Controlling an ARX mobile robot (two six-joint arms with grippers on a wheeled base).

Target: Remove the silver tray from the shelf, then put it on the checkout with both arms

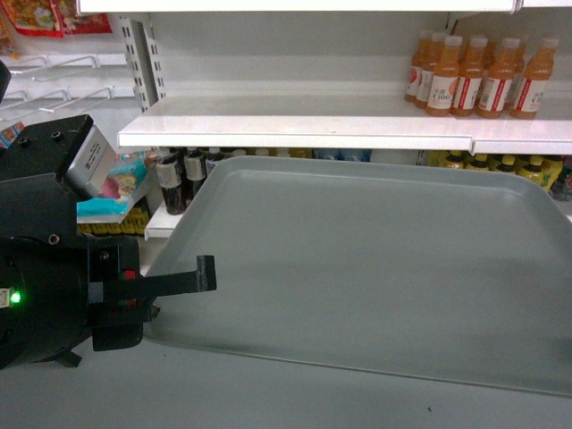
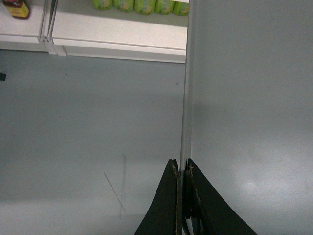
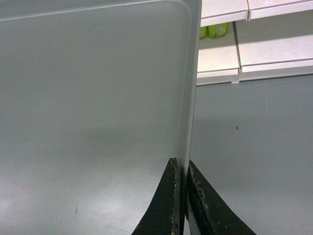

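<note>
Head forward; wrists down, tray-edge (image 2: 185,98) shared

Grey floor (image 2: 88,122), white store shelving (image 1: 295,121), orange drink bottles (image 1: 483,76), slotted upright (image 1: 143,54)

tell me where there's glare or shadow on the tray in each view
Head view: the silver tray looks evenly matte, with a soft dark band across its middle. Left wrist view: a faint bright spot near the left gripper. Right wrist view: shading mid-tray, paler towards the right gripper.

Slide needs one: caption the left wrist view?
Left gripper clamped on the silver tray rim, grey floor below.
</note>
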